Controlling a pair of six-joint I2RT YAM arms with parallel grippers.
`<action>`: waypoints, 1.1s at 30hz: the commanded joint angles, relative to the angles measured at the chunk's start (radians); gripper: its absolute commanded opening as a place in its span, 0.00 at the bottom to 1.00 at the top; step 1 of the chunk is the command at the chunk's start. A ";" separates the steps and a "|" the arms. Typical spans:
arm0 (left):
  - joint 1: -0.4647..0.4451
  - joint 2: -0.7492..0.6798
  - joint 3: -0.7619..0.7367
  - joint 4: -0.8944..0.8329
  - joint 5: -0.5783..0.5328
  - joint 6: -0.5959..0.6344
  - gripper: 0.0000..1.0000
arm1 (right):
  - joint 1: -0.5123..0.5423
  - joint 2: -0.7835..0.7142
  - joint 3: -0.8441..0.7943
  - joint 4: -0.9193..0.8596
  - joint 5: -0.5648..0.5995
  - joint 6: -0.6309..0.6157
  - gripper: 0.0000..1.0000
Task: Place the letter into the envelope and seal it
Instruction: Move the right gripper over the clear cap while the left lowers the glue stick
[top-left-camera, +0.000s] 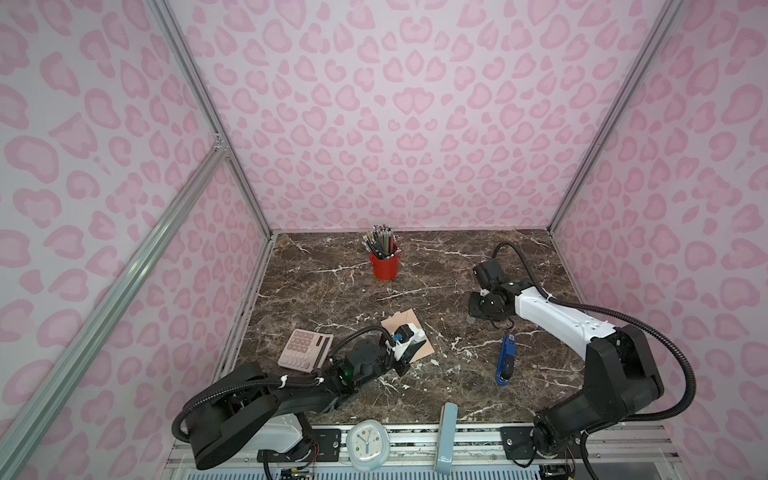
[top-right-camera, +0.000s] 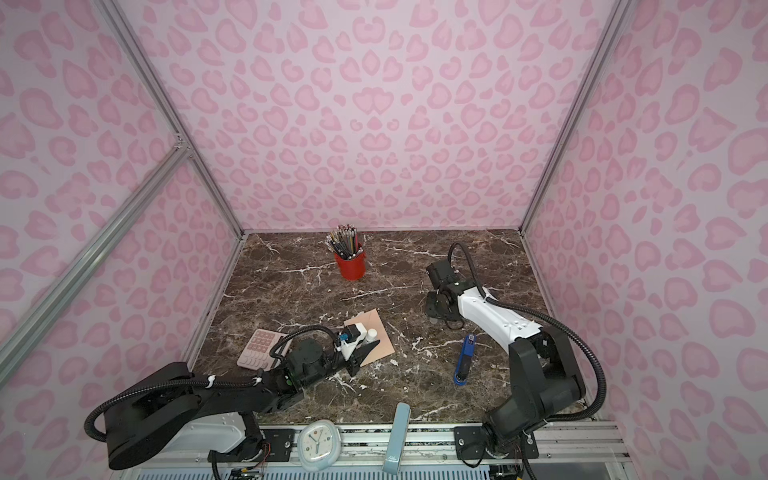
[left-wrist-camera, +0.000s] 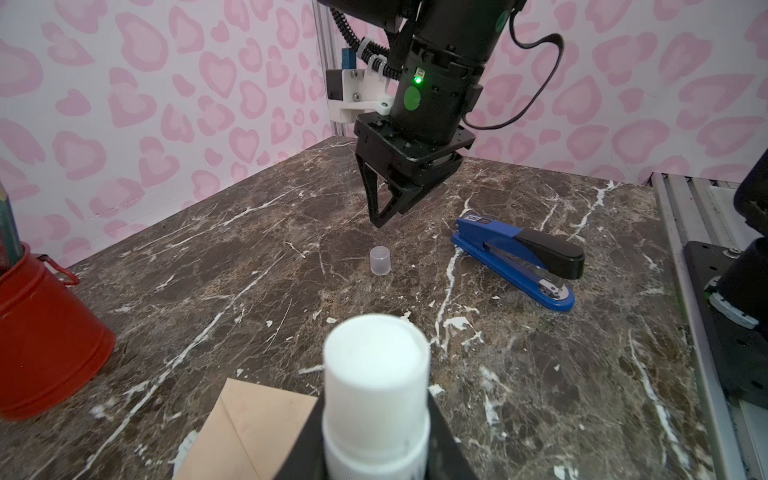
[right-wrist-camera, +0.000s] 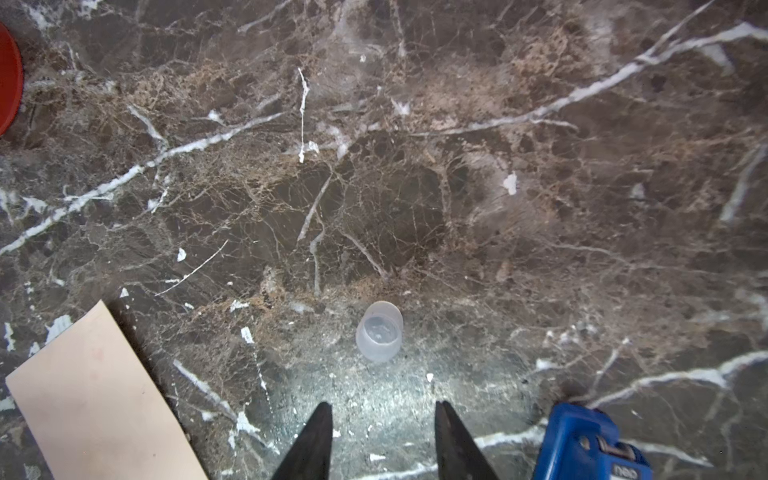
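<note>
Glue at the ready: the left gripper (top-right-camera: 369, 343) has its jaws clamped on a white glue stick (left-wrist-camera: 376, 374), whose uncapped end points out over the peach envelope (top-left-camera: 405, 323). The envelope lies flat on the dark marbled desk (top-left-camera: 332, 291), a little left of the middle and well to the right of a pink calculator (top-left-camera: 305, 348). Whether the stick touches the paper cannot be told. Across the desk, the right gripper (right-wrist-camera: 384, 405) points down with its jaws apart and nothing between them. It is poised above a small translucent cap (right-wrist-camera: 380, 336) that stands on end on the bare marble, apart from the envelope. A blue stapler (top-left-camera: 507, 359) lies near the cap on the right side, toward the front edge. A red pot (top-left-camera: 384, 264) full of pencils stands at the back of the desk, well apart from both arms, and a pale clock (top-left-camera: 368, 444) rests on the rail at the front. The envelope's diagonal seams show in the left wrist view; the letter cannot be seen in any view
</note>
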 joint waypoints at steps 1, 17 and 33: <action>0.000 0.014 0.014 0.070 0.016 0.013 0.04 | -0.006 0.039 0.018 -0.020 -0.013 0.004 0.44; 0.000 0.045 0.019 0.083 0.018 0.014 0.04 | -0.013 0.213 0.130 -0.088 0.002 -0.006 0.46; 0.000 0.062 0.013 0.102 0.020 0.008 0.04 | -0.012 0.265 0.144 -0.092 -0.022 -0.006 0.37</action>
